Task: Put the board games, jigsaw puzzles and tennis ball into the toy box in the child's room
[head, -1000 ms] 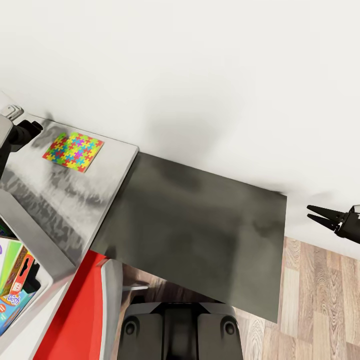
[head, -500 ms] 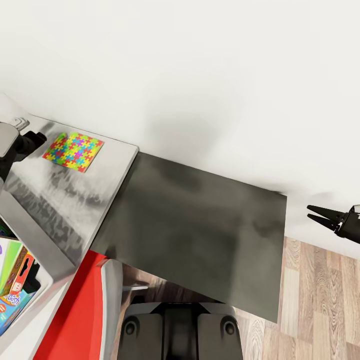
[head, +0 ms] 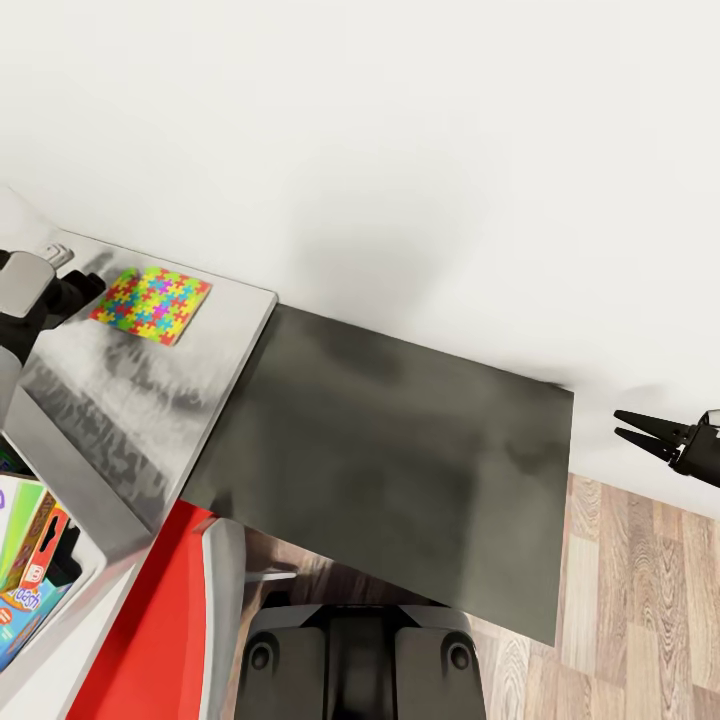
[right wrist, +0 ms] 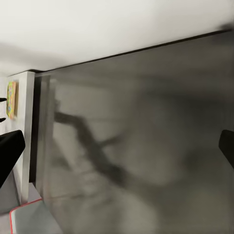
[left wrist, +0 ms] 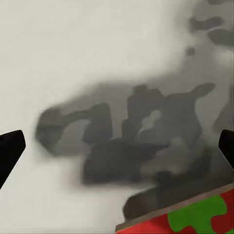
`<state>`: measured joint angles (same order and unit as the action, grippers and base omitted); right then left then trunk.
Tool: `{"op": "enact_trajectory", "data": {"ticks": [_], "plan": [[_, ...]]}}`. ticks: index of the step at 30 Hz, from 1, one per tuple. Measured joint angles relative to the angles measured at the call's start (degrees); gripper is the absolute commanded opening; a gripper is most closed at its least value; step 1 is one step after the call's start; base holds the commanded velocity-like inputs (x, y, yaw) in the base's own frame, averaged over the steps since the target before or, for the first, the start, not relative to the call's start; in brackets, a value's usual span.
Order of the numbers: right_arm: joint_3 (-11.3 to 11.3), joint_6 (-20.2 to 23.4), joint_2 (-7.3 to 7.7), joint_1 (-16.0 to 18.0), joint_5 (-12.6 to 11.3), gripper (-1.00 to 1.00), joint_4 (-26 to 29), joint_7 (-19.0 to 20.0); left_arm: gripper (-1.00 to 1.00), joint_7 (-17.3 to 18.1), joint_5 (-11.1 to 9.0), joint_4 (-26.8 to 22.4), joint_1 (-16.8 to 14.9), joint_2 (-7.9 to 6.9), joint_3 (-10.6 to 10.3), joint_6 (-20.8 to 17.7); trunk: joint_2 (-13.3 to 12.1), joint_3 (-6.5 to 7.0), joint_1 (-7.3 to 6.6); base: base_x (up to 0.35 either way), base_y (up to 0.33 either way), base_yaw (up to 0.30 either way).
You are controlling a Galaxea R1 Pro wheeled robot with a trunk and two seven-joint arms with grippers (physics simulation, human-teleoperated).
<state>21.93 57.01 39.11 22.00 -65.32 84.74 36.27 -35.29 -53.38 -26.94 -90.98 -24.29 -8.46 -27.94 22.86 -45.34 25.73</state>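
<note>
- Jigsaw puzzle (head: 151, 305): a thin flat box in a bright multicolour puzzle-piece print, lying flat on the light grey top of the table (head: 120, 400), near the white wall (head: 400, 150).
- Toy box (head: 70, 520): its light grey sloping side shows at the lower left of the head view. Inside it are printed game boxes (head: 30, 570), standing or leaning close together; one has a green face, another a red and yellow one. Their titles are too cut off to read.
- Left gripper (head: 85, 288): just beside the puzzle's edge, low over the grey table top. In the left wrist view its two dark fingertips (left wrist: 10, 148) stand wide apart with bare table between them, so it is spread and holds nothing. A red and green corner of the puzzle (left wrist: 195, 219) sits close ahead of the fingers in that view.
- Right gripper (head: 628, 427): well apart from the puzzle, out past the far end of the dark grey cabinet section (head: 400, 460), above the wood-plank floor (head: 640, 600). Its thin fingers are parted and empty.
- A red seat (head: 160, 630) shows below the table edge.
</note>
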Motion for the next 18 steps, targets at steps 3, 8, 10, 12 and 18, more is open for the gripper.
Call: {"op": "enact_trajectory", "data": {"ticks": [3,8,10,12,18], "plan": [[0.0,0.0,0.0,0.0,0.0,1.0,0.0,0.0,1.0,0.0,0.1,0.1,0.0,0.08,0.0,0.0,0.0,0.0,0.0,0.0,0.0,-0.06],[0.0,0.0,0.0,0.0,0.0,1.0,0.0,0.0,1.0,0.0,0.2,0.7,0.0,0.27,-0.1,0.0,0.0,0.0,0.0,0.0,0.0,-0.178],[0.0,0.0,0.0,0.0,0.0,1.0,0.0,0.0,1.0,0.1,0.3,1.2,0.0,0.33,-0.1,0.0,0.0,0.0,0.0,0.0,0.0,-0.162],[0.0,0.0,0.0,0.0,0.0,1.0,0.0,0.0,1.0,0.0,1.0,1.3,0.0,0.33,-0.1,-0.2,0.0,0.0,-0.02,0.0,0.0,-0.104],[0.0,0.0,0.0,0.0,0.0,1.0,0.0,0.0,1.0,-0.1,0.7,1.4,0.0,0.42,-0.1,0.0,0.0,0.0,-0.06,0.0,0.0,-0.049]]}}
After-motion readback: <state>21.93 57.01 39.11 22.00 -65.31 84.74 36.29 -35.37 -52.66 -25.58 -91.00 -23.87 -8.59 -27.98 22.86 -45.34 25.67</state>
